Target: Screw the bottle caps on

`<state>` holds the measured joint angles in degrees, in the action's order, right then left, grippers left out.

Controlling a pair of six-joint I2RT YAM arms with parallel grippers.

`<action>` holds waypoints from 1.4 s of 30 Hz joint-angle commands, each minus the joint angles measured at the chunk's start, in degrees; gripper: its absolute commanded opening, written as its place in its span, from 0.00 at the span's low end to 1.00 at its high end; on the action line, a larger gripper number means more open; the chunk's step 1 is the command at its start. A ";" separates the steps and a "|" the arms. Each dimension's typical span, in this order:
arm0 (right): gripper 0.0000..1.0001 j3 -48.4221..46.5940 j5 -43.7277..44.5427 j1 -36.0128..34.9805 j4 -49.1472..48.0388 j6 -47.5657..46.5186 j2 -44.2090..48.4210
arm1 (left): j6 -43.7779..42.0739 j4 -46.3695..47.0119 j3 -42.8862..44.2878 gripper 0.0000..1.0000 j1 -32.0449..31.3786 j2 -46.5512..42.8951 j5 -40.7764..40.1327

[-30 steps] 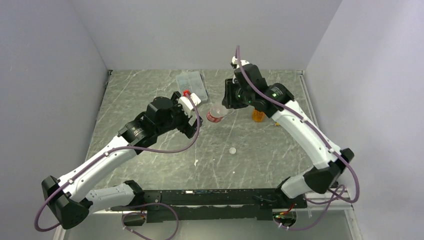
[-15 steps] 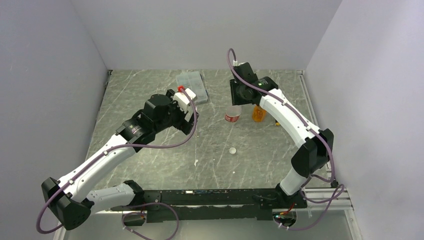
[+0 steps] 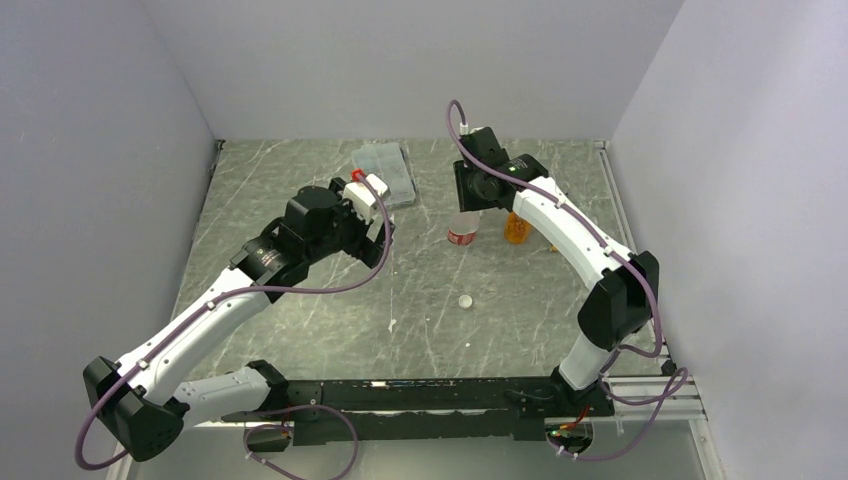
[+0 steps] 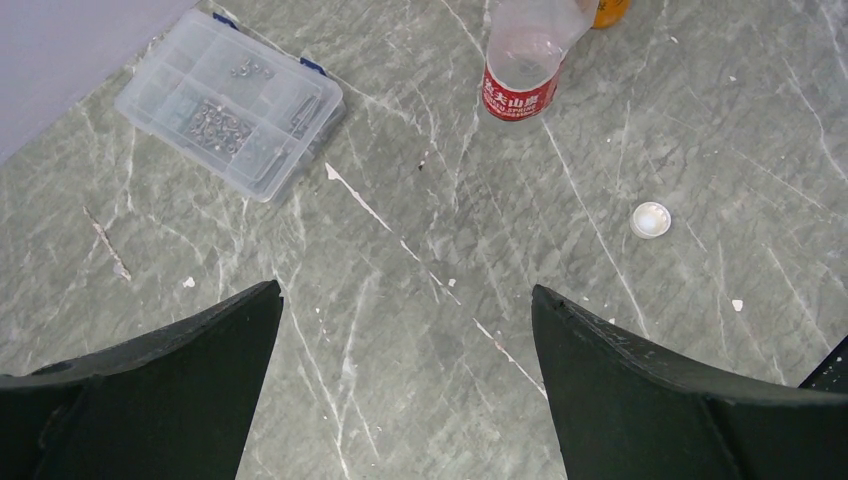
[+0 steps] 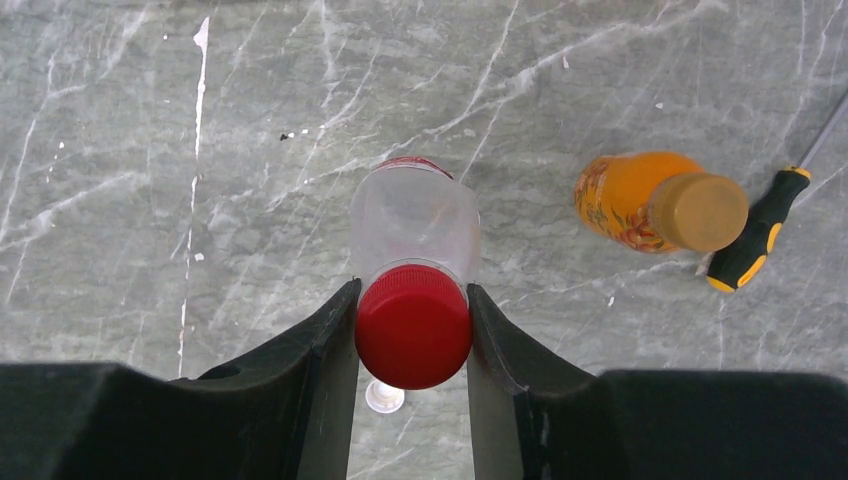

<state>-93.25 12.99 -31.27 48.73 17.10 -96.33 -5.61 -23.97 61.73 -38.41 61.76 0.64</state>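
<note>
Right jaws: we see them clamped on the red cap [image 5: 413, 327], one finger pressed to each side of it.
Left jaws: spread wide and holding nothing, hanging over bare desk [image 4: 400, 330], well apart from every bottle.
Clear bottle [image 5: 415, 225]: upright on the desk with its red label low on the body, the red cap on its neck, just beside the orange bottle [image 5: 620, 195].
What changed: a second ago the clear bottle hung tilted in the right jaws, out toward the left arm [image 3: 300, 235]. Half a second ago it was already standing where it stands now. The left arm has stayed near the compartment box [image 4: 230, 100].
What that means: we judge the setting-down of the clear bottle to be finished. The bottle now rests on its own base, so the right jaws can turn or let go of the cap without help.
Cap seating: we cannot tell from above whether the red cap is screwed fully home or only sitting on the thread.
Orange bottle: it wears its tan cap [image 5: 697, 211], so we take it as done. A screwdriver [image 5: 755, 245] lies just beside it.
Whitish cap [image 4: 650, 219]: loose on the desk, nearer the arm bases than the bottles. We see no open bottle for it.
Risk: if the right jaws open abruptly, the light bottle may tip toward its orange neighbour.
</note>
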 commanded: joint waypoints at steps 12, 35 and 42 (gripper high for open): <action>0.56 -1.20 0.28 -0.68 -0.94 -0.33 -1.72 | 1.39 1.14 0.45 0.99 1.14 0.64 2.55; 0.94 -7.54 -8.24 5.57 -2.61 2.47 9.39 | 2.21 -0.18 1.44 0.99 1.89 0.13 3.78; 0.92 -6.94 -17.76 22.62 -11.80 12.09 3.12 | 3.48 -0.41 2.08 0.99 2.38 -0.72 4.44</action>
<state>-100.22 1.06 -15.64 44.05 21.89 -88.42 -3.92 -24.80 61.73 -36.49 62.52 3.73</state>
